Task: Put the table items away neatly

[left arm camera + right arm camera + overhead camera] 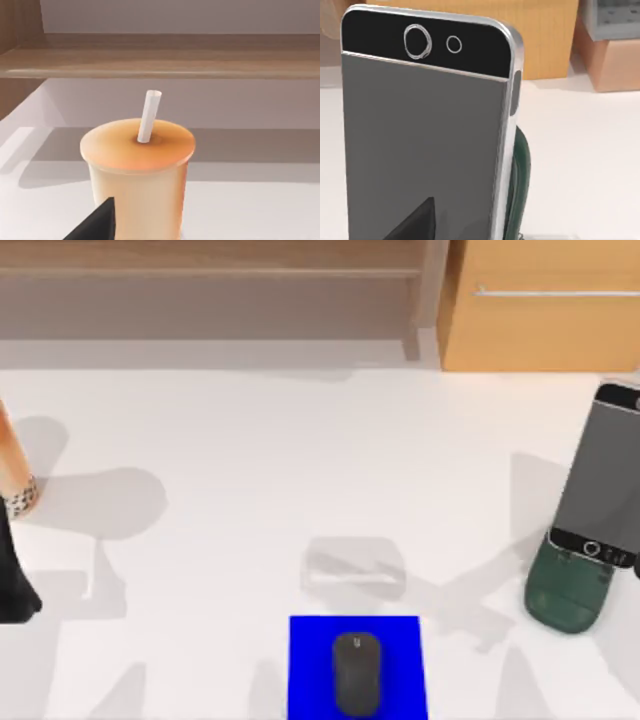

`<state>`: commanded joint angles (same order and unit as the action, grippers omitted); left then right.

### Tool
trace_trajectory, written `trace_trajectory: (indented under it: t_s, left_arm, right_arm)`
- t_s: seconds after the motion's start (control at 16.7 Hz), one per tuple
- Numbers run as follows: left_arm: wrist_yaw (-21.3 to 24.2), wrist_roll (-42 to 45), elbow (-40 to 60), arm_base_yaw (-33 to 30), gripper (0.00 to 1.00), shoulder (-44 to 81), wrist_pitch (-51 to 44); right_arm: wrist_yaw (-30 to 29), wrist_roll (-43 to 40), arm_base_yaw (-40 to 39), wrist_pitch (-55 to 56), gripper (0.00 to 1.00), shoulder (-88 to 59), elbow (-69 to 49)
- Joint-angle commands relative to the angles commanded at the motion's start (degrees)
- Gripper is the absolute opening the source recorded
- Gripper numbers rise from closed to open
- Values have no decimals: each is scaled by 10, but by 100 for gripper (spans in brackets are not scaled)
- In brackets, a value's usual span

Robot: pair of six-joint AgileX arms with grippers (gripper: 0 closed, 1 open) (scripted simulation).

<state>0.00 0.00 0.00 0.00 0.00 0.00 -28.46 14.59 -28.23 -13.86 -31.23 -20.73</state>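
The tan-orange cylinder stands at the table's far left edge, its speckled band low down. In the left wrist view it is a cup with a white straw, and a black part of my left gripper sits close beside it. The smartphone leans upright on a dark green stand at the right. My right gripper is close before the phone. The black mouse lies on a blue pad at the front middle.
A wooden shelf runs along the back, with a wooden cabinet at the back right. Bare white tabletop spreads between cup, pad and phone stand. A pale brown box stands beyond the phone.
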Motion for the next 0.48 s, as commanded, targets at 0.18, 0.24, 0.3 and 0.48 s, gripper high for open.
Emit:
trace_trajectory:
  t_s: [0.18,0.24,0.3,0.48]
  left_arm:
    - [0,0,0,0,100,0,0]
    - [0,0,0,0,100,0,0]
    - [0,0,0,0,100,0,0]
    - [0,0,0,0,100,0,0]
  right_arm:
    - [123,-76,119,62,100,140,82]
    - [160,-95,157,80,100,180,108]
    - [194,-111,191,96,100,215,132]
    - [263,-140,260,128,100,289,188]
